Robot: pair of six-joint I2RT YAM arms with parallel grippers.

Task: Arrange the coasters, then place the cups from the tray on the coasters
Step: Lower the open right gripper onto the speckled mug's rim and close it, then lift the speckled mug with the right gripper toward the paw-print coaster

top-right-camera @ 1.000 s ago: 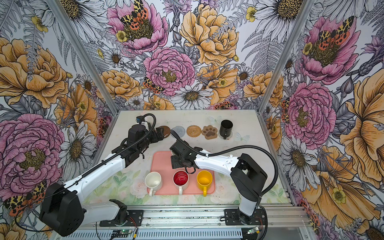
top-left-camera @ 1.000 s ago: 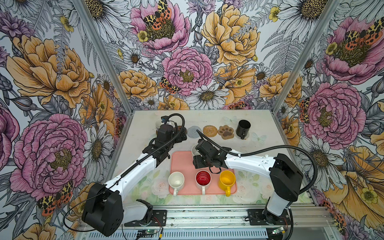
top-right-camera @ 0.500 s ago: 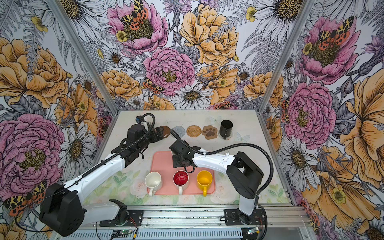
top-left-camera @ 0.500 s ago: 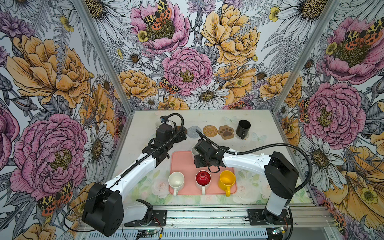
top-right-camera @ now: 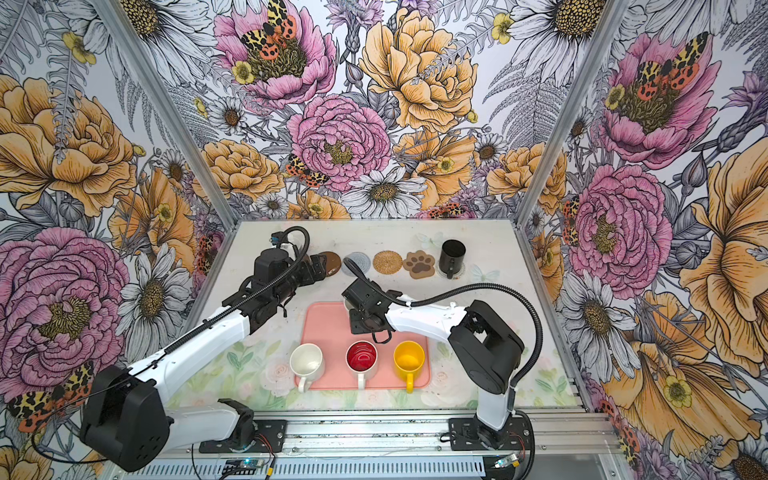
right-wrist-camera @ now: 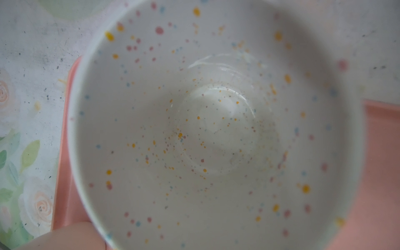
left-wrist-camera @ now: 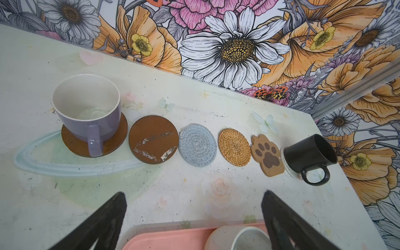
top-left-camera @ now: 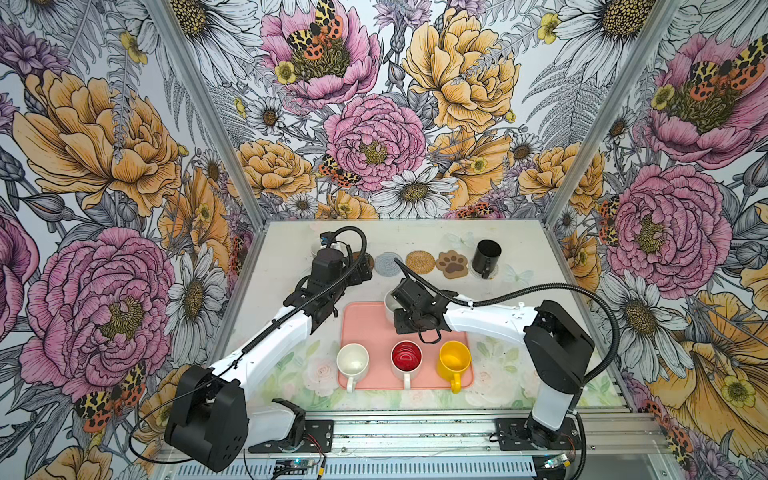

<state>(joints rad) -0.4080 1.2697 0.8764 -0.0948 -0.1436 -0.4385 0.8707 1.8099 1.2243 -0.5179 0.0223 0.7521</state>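
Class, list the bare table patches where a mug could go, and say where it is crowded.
Free: the table strip between the coaster row and the tray, below the open left gripper; the strip from coasters to back wall. Crowded: the tray's near edge: white mug, red-lined mug, yellow mug; far edge: speckled mug.

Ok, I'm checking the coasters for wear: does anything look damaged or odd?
Yes: the bare brown disc coaster beside the lavender mug has whitish scuffs, as if its surface were scraped off.
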